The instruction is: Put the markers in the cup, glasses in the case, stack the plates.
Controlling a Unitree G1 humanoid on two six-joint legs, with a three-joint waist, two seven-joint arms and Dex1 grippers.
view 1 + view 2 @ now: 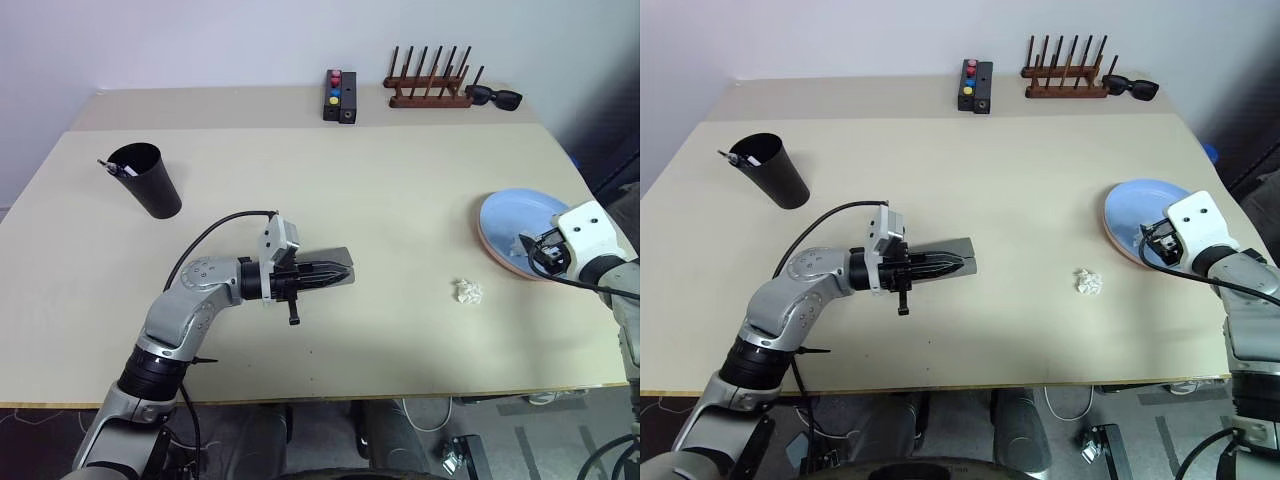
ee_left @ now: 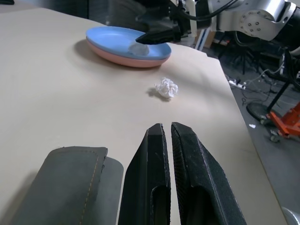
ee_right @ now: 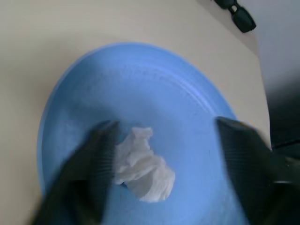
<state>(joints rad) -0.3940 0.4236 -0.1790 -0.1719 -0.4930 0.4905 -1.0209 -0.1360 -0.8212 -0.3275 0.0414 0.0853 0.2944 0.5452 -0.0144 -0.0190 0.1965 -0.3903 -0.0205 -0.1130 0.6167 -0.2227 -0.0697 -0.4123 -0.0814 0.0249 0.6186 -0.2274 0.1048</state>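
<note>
While the right claw (image 3: 164, 159) gapes, the blue plate (image 3: 187, 103) lies directly beneath.

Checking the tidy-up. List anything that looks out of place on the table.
Two crumpled white paper wads: one on the blue plate, lying between the open jaws of the right gripper, the other loose on the table beside the stacked plates. Neither belongs to the tidying job.

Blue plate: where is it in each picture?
Left eye view: blue plate at the right edge of the table.
Right eye view: plate at the same edge.
Left wrist view: plate beyond the paper ball.
Right wrist view: plate beneath the right gripper.
Shared landmark: that gripper above the plate.
</note>
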